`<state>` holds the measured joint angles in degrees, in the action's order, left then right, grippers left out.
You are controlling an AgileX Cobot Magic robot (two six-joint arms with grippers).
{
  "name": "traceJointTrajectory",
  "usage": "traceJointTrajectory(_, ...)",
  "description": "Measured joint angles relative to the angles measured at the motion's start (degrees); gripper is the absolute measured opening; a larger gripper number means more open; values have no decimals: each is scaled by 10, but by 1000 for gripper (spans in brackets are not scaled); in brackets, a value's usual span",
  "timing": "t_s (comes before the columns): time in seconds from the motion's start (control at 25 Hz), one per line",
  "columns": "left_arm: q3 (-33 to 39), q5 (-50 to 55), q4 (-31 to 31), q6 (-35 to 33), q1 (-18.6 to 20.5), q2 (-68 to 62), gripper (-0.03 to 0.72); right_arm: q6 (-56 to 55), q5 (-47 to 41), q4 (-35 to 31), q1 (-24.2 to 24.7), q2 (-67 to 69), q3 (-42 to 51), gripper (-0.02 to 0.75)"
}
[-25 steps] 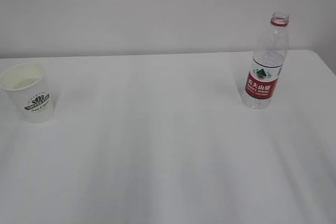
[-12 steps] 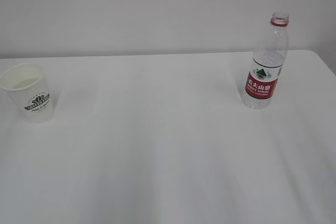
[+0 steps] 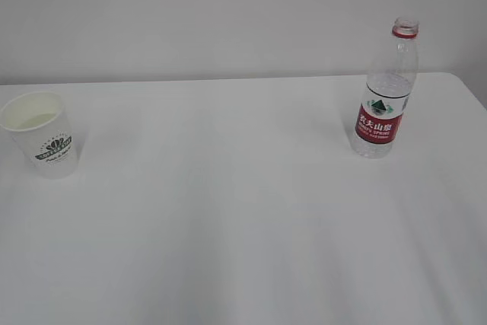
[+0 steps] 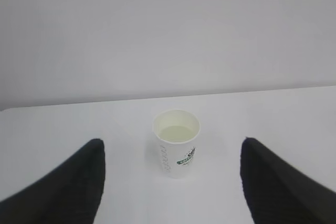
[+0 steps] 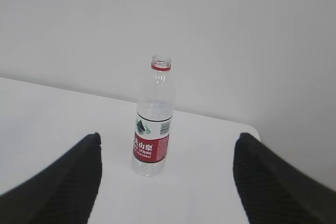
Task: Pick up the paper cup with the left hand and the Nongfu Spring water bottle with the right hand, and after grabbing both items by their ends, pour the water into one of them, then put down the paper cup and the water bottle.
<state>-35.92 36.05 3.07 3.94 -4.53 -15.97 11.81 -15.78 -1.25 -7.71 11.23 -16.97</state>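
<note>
Exterior view: white worktop (image 3: pixel 243 211) against a pale wall. Paper cup (image 3: pixel 44 136) upright near the left edge, mouth up, dark green logo facing the camera, some liquid visible inside. Nongfu Spring water bottle (image 3: pixel 386 93) upright near the far right corner, uncapped, red neck ring at top, red label on the lower body. Cup and bottle well apart; neither arm visible here.

Left wrist view: left hand (image 4: pixel 173 182) with dark fingers (image 4: pixel 68 187) spread wide at the lower corners, gripping nothing. Paper cup (image 4: pixel 177 142) standing between and beyond them, untouched (pale liquid seen through the open mouth), closer to the far edge of the worktop.

Right wrist view: right hand (image 5: pixel 168 182) likewise spread wide, fingers (image 5: pixel 273 182) clear of everything. Bottle (image 5: pixel 153 120) upright ahead, centred between the fingers, near the far right corner; water level not discernible.
</note>
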Motion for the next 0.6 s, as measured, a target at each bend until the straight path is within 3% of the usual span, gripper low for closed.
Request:
traceJointTrajectory(0.32,-70,116,-2,0,0,1,570,0,-94,0,0,-41,-40,593)
traceJointTrajectory(0.6,-80,215,-4,0,0,1,568,0,-184,2,0,-43,-92,592)
